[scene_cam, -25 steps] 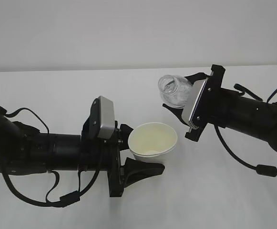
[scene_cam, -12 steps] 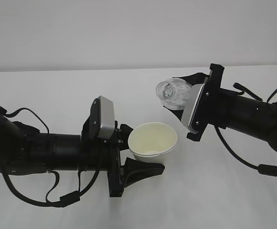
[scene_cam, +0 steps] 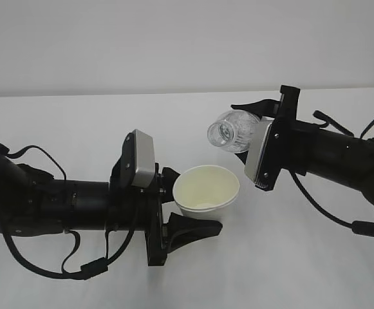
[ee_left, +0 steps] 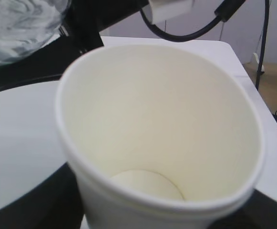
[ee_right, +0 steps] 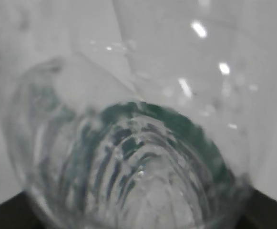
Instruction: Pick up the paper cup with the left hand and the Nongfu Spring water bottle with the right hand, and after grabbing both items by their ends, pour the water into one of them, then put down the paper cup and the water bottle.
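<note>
I'm working in what looks like a robotics lab or test room, plain and stripped down. Under me runs a bare white counter [scene_cam: 77,122], smooth and unmarked, and behind it a blank pale grey wall [scene_cam: 174,45] with nothing hung on it. My two black arms, trailing loose black cables [scene_cam: 42,257], are lab hardware rather than anything from a home or a shop. Through my left wrist camera I catch the counter's far edge, a brownish floor [ee_left: 271,90] beyond it, and thin dark cables [ee_left: 264,43] hanging down past that edge. The light is even and flat, indoor.
</note>
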